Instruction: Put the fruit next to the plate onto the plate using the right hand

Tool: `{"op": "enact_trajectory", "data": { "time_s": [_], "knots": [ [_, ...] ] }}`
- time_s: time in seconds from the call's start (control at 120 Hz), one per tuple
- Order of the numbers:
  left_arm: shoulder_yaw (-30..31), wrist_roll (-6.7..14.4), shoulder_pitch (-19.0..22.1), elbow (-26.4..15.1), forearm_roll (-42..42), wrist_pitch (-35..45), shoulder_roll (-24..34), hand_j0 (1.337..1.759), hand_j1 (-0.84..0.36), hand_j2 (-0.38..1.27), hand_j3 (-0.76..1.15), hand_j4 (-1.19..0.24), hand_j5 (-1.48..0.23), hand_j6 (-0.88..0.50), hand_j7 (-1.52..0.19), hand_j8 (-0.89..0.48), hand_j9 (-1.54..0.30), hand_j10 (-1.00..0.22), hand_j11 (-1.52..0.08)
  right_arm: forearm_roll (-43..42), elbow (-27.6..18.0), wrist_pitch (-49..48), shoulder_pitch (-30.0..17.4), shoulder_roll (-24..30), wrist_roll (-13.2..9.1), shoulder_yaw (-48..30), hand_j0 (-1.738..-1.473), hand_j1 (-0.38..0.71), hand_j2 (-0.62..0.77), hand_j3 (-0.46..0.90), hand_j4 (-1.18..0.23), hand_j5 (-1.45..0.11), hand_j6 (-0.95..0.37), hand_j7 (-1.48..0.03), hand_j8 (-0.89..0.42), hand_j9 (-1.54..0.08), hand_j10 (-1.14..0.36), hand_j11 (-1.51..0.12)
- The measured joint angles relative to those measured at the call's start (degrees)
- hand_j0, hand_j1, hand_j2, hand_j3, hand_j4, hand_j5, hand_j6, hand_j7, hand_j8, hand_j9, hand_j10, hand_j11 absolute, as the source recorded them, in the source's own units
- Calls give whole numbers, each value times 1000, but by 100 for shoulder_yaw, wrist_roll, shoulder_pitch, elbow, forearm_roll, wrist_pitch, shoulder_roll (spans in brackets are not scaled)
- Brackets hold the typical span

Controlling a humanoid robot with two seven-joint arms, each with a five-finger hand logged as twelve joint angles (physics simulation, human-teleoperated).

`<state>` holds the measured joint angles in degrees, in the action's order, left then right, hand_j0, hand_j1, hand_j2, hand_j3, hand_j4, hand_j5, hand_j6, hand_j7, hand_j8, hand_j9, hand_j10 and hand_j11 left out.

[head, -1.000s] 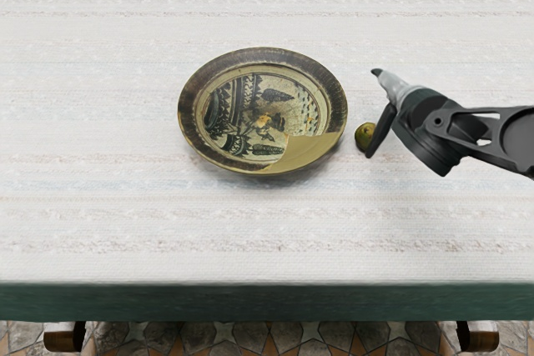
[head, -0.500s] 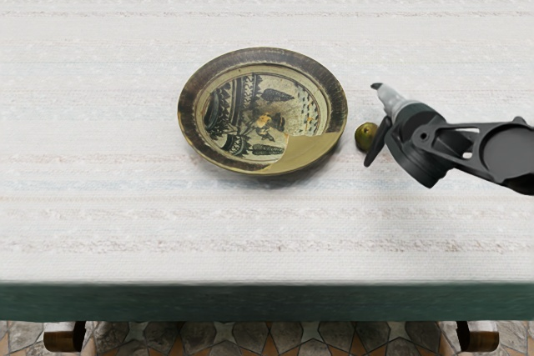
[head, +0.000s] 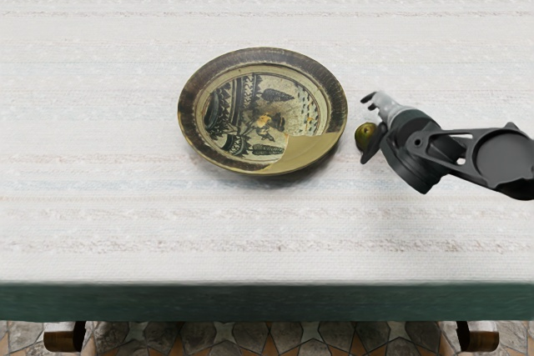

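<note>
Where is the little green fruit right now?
In the head view, the little green fruit lies on the table just right of the plate, with the right hand close on its right side.

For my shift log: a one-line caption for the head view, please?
Right hand at the small fruit, which lies on the table just right of the patterned plate.

Reaches in from the right edge as a black jointed right arm, held low and almost level over the worktop. Ends in a black five-finger right hand with a rounded palm, pointing left. Shows a black-tipped grey finger stretched up-left with its tip hooked, and a short black finger angled down-left, the two held apart.
</note>
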<state>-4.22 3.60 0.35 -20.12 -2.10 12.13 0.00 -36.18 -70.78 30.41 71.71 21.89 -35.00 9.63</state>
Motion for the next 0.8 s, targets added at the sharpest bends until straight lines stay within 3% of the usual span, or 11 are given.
{"op": "enact_trajectory", "data": {
  "time_s": [0.8],
  "knots": [
    [0, 0, 0, 1, 0, 0, 0, 1658, 336, 2, 0, -10, -13, -10, -13, -10, -13, -10, -14, 70, 19, 1, -59, 40, 0, 29, -1658, 43, -64, 0, -329, -426, -329, -426, -329, -426, -329, -426]
  ]
}}
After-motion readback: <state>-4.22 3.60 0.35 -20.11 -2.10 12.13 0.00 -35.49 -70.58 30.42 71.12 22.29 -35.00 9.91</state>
